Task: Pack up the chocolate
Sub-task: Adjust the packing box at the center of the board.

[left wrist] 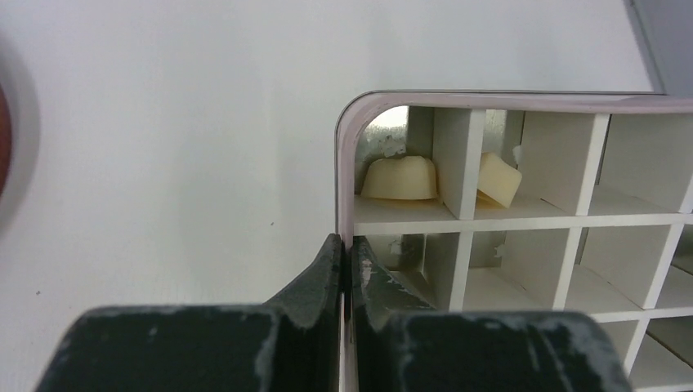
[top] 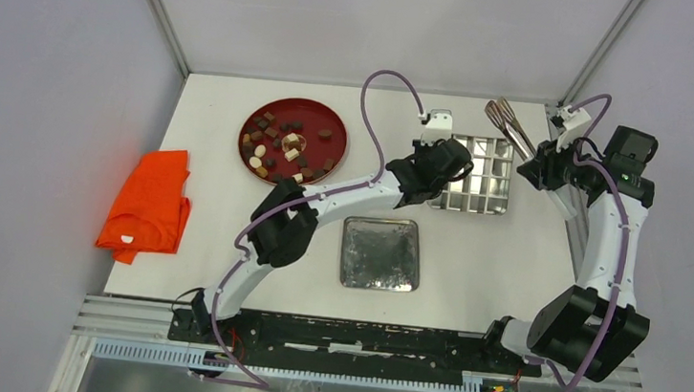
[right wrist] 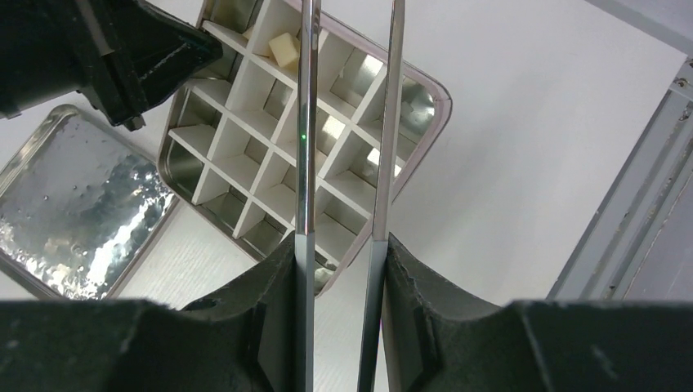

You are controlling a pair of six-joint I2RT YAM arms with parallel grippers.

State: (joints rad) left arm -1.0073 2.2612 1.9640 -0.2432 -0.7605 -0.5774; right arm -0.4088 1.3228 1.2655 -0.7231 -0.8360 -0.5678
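Observation:
Several small dark, light brown and cream pieces of chocolate lie on the round dark-red plate. Two cream pieces sit in neighbouring corner compartments of the pale gridded box; one piece also shows in the right wrist view. My left gripper is shut on the box's left wall, one finger outside and one inside. My right gripper is shut on metal tongs, whose two arms stand apart and reach out over the box. I see nothing between the tong tips.
A shiny square metal lid lies on the table in front of the box. An orange cloth lies at the table's left edge. Grey walls and metal frame posts close in the table at the back and sides.

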